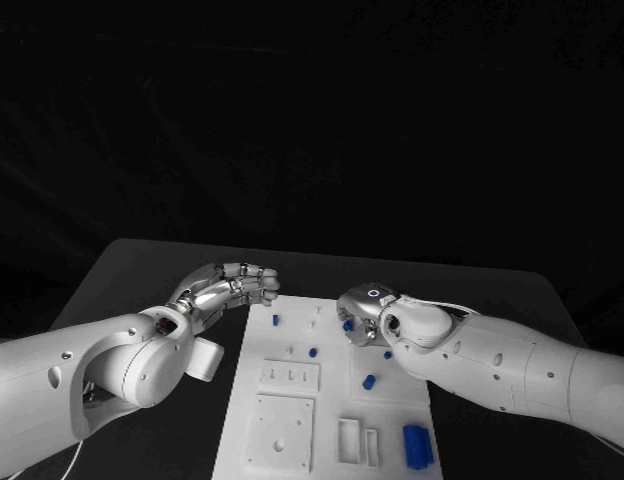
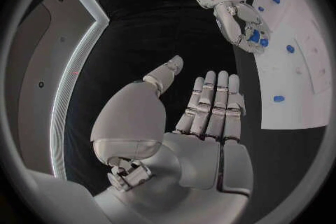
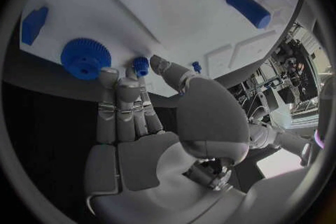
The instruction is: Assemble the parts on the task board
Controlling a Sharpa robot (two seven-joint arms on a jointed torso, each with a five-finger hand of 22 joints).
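While both empty hands, left hand [image 1: 234, 287] and right hand [image 1: 364, 316], spread, the latter hides parts [image 1: 348, 326].

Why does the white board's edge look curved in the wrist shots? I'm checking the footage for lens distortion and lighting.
Fisheye bending: in the right wrist view the task board bows into an arc; in the left wrist view its edge curves too. In the head view the board keeps straight edges, while the background is almost black.

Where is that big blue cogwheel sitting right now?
The blue gear lies on the white task board near its far edge, just ahead of the right hand, with a smaller blue part beside it by the fingertips.
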